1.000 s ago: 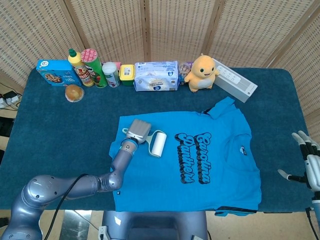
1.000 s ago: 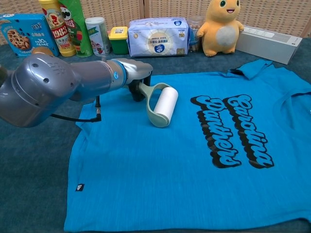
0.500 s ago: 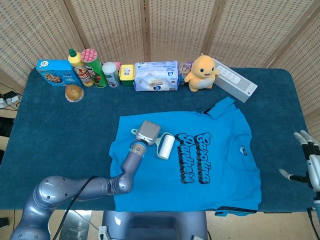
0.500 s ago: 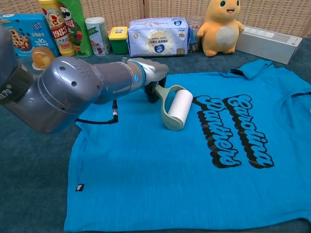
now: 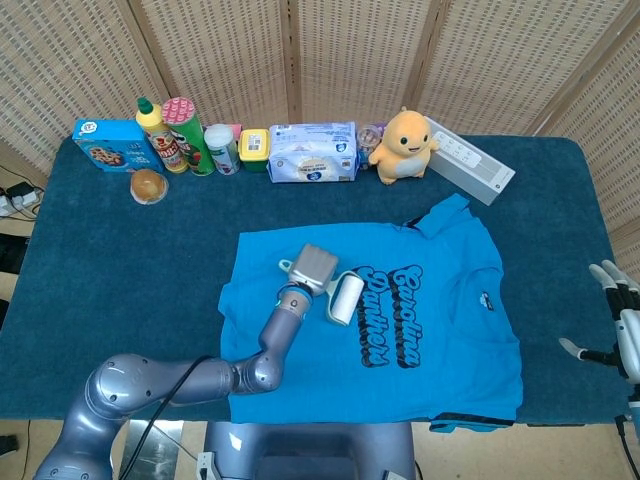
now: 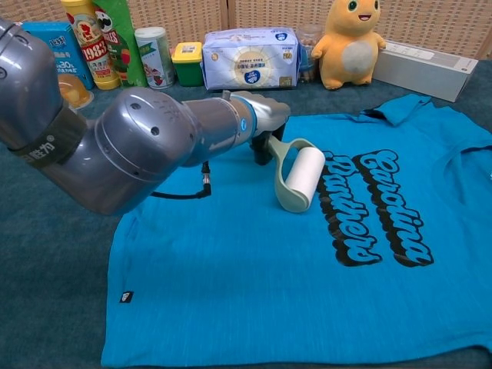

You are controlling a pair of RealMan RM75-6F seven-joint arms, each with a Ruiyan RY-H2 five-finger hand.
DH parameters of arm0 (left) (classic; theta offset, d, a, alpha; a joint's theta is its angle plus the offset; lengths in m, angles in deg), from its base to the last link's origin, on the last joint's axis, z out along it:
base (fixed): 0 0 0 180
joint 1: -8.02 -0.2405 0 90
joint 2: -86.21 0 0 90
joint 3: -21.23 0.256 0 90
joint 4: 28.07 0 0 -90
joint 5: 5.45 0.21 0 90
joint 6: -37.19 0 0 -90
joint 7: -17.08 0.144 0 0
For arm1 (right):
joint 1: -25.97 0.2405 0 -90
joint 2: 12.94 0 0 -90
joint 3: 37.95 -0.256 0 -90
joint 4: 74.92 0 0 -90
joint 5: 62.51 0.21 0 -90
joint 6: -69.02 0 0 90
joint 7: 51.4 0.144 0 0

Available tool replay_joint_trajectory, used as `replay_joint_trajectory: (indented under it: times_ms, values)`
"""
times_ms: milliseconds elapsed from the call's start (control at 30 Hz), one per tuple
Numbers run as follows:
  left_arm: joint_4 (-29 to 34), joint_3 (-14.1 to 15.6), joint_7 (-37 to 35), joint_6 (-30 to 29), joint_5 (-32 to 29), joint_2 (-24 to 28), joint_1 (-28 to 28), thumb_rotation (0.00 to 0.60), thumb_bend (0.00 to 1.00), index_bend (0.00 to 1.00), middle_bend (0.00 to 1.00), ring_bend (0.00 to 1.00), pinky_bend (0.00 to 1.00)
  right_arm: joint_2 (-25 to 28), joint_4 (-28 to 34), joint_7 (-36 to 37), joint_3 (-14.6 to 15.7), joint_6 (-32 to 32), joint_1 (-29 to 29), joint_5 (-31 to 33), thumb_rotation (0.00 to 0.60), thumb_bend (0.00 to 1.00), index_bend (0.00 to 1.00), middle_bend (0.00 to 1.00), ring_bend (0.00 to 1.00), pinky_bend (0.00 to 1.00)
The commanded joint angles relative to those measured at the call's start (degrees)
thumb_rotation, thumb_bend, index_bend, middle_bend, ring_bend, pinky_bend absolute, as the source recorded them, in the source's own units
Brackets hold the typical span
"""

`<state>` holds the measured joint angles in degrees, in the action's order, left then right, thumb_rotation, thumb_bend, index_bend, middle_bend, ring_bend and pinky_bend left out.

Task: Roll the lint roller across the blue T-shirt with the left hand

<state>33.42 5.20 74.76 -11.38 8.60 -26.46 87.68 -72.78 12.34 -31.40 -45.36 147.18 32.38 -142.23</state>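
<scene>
A blue T-shirt [image 5: 420, 370] [image 6: 231, 292] with black lettering lies flat on the dark blue table. My left hand [image 5: 313, 268] [image 6: 265, 127] grips the handle of a white lint roller [image 5: 345, 299] [image 6: 304, 177]. The roller's drum rests on the shirt, right at the left edge of the black lettering. My right hand [image 5: 620, 325] hovers open off the table's right edge, away from the shirt; the chest view does not show it.
Along the table's back edge stand a biscuit box [image 5: 108, 143], bottles and cans [image 5: 180, 135], a tissue pack [image 5: 312, 152], a yellow plush toy [image 5: 402, 146] and a long white box [image 5: 470, 161]. A bun [image 5: 148, 186] lies near the back left.
My left hand has pushed the lint roller to the right across the shirt, from its left part up to the lettering. The right hand has barely moved.
</scene>
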Motion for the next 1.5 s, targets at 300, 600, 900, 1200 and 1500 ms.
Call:
replay_joint_trajectory:
  times_ms: [300,600,900,1200,1500]
  values:
    - [-2.62,-3.15,-2.82,1.96,3.3,-2.62,2.21,0.6,0.9,1.0,0.92,0.91,1.0,-0.02,-0.25,0.26,0.08,-0.36,0.11,0.04,0.6,0.0,0.02,0.0,0.0,0.0]
    - [-10.53,-6.36,-8.45,5.77,9.01,-7.89,5.7,0.6,0.9,1.0,0.92,0.91,1.0,0.12,-0.45,0.81,-0.03,-0.69,0.2,0.34,0.6,0.0,0.02,0.0,0.0,0.0]
    - [-17.64,-7.12,-6.93,8.17,8.88,-11.78,8.92,0.6,0.9,1.0,0.92,0.91,1.0,0.42,-0.31,1.18,-0.08,-0.51,0.11,0.27,0.6,0.0,0.02,0.0,0.0,0.0]
    - [-19.08,-6.31,-1.22,7.45,5.69,-12.15,8.63,0.6,0.9,1.0,0.92,0.91,1.0,0.51,-0.22,1.38,-0.02,-0.18,-0.02,-0.01,0.6,0.0,0.02,0.0,0.0,0.0]
    - [-17.06,-5.27,3.2,6.18,1.73,-10.28,5.9,0.6,0.9,1.0,0.92,0.91,1.0,0.63,-0.07,1.4,-0.02,-0.17,-0.07,0.07,0.6,0.0,0.02,0.0,0.0,0.0]
